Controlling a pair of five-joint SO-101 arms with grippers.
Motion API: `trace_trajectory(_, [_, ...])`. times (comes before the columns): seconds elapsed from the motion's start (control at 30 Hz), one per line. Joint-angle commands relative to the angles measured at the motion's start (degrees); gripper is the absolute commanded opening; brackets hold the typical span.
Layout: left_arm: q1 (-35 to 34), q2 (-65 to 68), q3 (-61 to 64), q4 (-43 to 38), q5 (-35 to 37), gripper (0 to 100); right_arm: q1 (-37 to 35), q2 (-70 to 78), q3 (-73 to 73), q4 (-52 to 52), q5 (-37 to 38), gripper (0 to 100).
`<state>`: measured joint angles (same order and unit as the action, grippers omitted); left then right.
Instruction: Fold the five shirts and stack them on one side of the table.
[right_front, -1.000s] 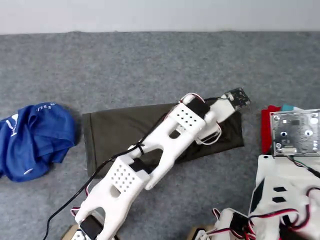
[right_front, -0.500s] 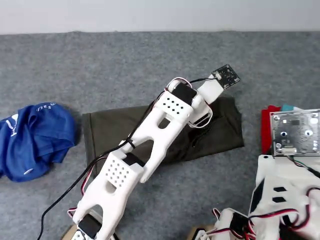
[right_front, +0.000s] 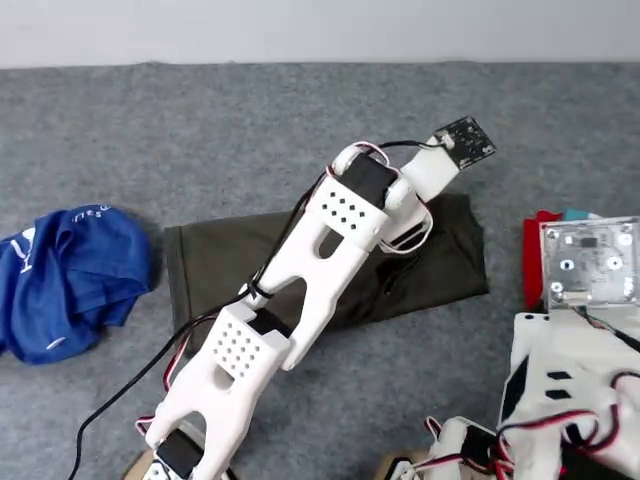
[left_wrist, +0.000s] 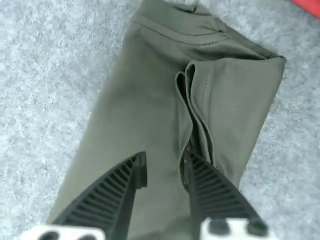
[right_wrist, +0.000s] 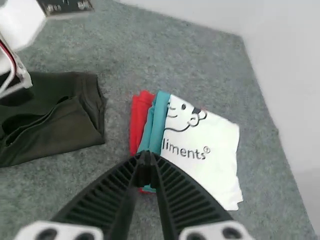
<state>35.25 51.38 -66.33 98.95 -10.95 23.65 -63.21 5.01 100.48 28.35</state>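
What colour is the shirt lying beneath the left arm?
The shirt is plain dark olive green, shown best in the left wrist view.

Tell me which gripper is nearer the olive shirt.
Left. The left gripper hangs directly over the olive shirt; the right gripper is off to the side, above the folded stack.

Grey table bears olive shirt; crumpled blue shirt; folded stack.

Overhead and downward wrist views, olive shirt shared
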Motion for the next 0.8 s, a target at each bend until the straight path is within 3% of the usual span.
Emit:
trace_trajectory(0.0, [-0.26,-0.62,3.82,-0.26,-0.26,14,0.57,-0.22,0.62,1.63,0.53,0.9])
trace_trajectory(0.37, [-0.62,-0.62,13.67,-5.63,-1.67,14,0.57,-0.22,0.88,1.54,0.62,1.2])
trace_trajectory(0.77, [-8.97,-0.62,19.74,-11.43,-5.27,14,0.57,-0.13,0.88,1.54,0.62,1.3])
